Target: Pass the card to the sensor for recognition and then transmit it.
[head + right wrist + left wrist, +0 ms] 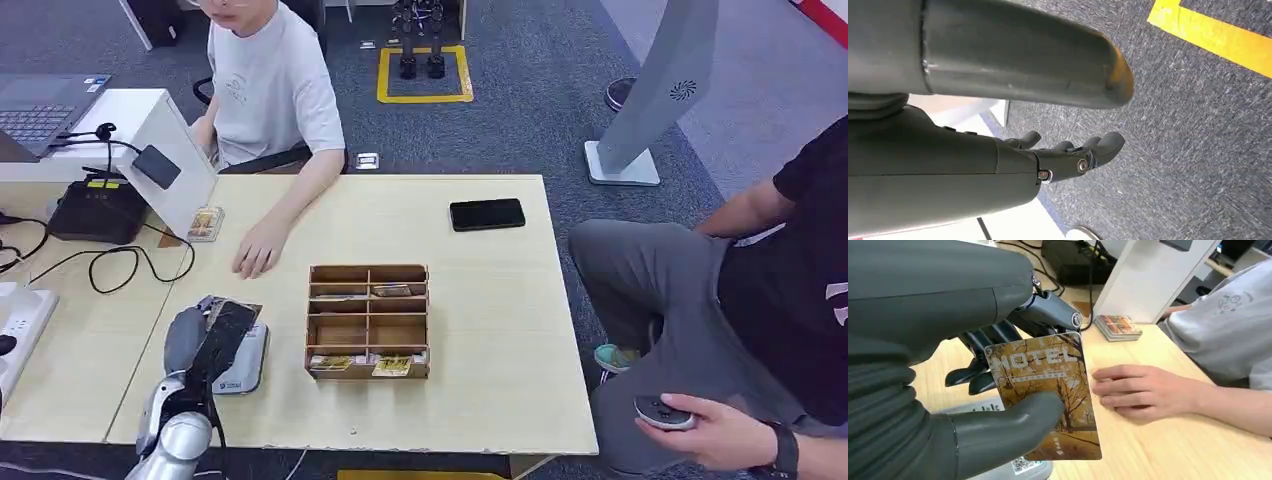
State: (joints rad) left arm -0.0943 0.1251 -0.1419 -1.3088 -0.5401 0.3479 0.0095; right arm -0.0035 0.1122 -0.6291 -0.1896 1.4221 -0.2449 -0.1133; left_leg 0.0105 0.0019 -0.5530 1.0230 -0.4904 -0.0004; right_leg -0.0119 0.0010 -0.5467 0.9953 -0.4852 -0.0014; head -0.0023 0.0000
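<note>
Bench (480,330) of pale wood carries everything here: a wooden tray (367,321) of compartments in the middle, a black phone (487,214) at the far right, and at the near left a flat grey sensor (243,365). A person's hand (1143,390) rests on the bench just beyond the sensor.

The step in hand looks like the reading: the left robot hand (212,338) hangs over the sensor with the card (1048,395), a yellow-brown one marked MOTEL, pinched between its thumb and darker fingers. The card stands nearly upright, its lower edge just above the sensor.

Next, I judge, the card must be laid close over the sensor, then carried far towards the waiting person.

The right robot hand (1068,155) hangs over the carpet, fingers loosely apart, holding nothing.
</note>
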